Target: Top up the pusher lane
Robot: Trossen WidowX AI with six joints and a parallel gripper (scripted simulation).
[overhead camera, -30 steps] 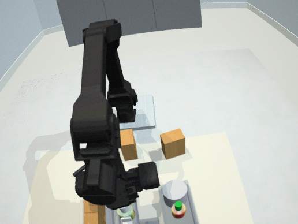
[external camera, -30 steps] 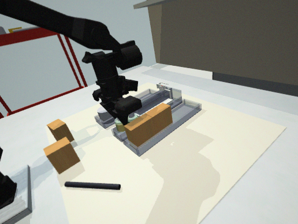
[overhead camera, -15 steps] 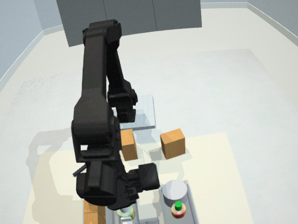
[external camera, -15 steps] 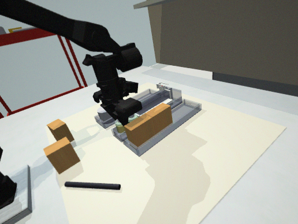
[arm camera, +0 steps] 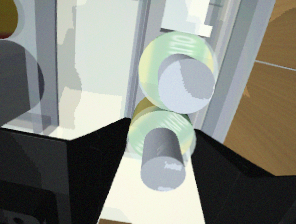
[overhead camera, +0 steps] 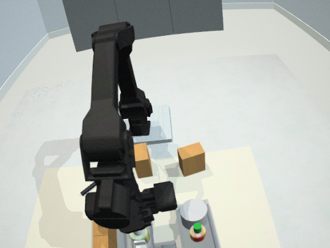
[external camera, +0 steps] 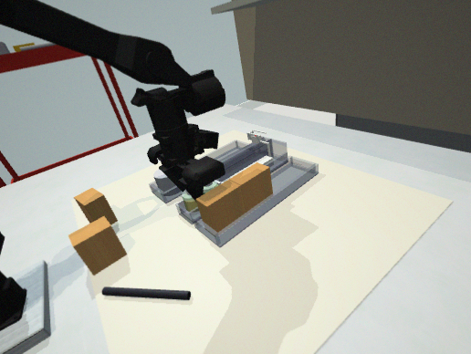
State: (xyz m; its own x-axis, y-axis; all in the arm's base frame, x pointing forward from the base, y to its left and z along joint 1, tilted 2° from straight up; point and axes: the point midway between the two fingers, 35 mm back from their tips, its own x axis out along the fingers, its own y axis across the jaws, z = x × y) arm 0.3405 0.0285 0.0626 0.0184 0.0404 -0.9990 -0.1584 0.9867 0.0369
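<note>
My gripper (arm camera: 160, 130) (external camera: 197, 187) is shut on a pale green jar with a grey lid (arm camera: 162, 150) (overhead camera: 139, 236) at the front end of the middle sprung lane (arm camera: 138, 59). A matching pale green jar (arm camera: 177, 75) stands right behind it in the same lane. The two look touching in the wrist view. The white pusher plate (arm camera: 189, 15) sits just behind the rear jar. I cannot tell whether the held jar rests on the lane floor.
The lane on one side holds a wide grey jar (overhead camera: 192, 211) and a red-yellow jar with a green cap (overhead camera: 197, 231). The other side lane holds two cartons (external camera: 235, 195). Two loose cartons (external camera: 94, 205) (external camera: 97, 244) and a black rod (external camera: 146, 293) lie on the mat (external camera: 365, 219).
</note>
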